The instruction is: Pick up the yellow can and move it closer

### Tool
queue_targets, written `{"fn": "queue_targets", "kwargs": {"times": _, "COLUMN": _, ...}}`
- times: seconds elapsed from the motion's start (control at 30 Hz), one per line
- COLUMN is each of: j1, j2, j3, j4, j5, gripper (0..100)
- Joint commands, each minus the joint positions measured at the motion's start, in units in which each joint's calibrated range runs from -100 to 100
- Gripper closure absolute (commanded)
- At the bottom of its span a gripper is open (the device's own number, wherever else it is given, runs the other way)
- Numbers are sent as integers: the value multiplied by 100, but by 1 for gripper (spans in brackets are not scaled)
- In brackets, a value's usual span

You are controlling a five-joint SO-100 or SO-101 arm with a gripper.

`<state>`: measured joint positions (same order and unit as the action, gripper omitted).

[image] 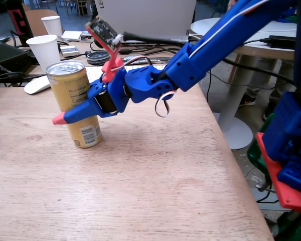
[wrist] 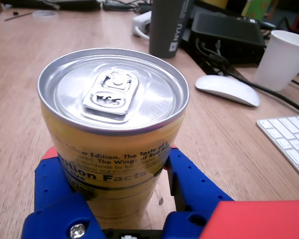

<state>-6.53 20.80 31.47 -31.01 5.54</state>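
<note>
Gripper (image: pixel 78 113) fingers clamp the can (image: pixel 75 103) at mid-height; it sits tilted between them, its base near the table (image: pixel 140 191); a slack grip could let it slip or topple.

Blue arm stretched low w/ gripper (image: pixel 72 108) clamped, jaws approx horizontal, red-tipped.

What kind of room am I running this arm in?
Probably a shared office or lab: the wooden desk holds a computer mouse, a keyboard and paper cups, with a laptop behind.
</note>
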Motion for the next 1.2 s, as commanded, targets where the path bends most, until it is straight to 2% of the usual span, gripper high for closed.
{"fn": "queue_targets", "kwargs": {"times": 0.0, "j1": -142, "j2": -193, "j3": -226, "j4": 23, "j5": -10, "gripper": 70}}
{"fn": "queue_targets", "kwargs": {"times": 0.53, "j1": -159, "j2": -1977, "j3": -113, "j4": 39, "j5": -20, "gripper": 70}}
{"fn": "queue_targets", "kwargs": {"times": 0.73, "j1": -430, "j2": -3057, "j3": 1077, "j4": 47, "j5": -44, "gripper": 70}}
{"fn": "queue_targets", "kwargs": {"times": 0.87, "j1": -430, "j2": -3435, "j3": 1209, "j4": 47, "j5": -698, "gripper": 70}}
{"fn": "queue_targets", "kwargs": {"times": 1.07, "j1": -430, "j2": -4112, "j3": 1209, "j4": 1714, "j5": -703, "gripper": 69}}
{"fn": "queue_targets", "kwargs": {"times": 1.17, "j1": -430, "j2": -4404, "j3": 1209, "j4": 1993, "j5": -698, "gripper": 69}}
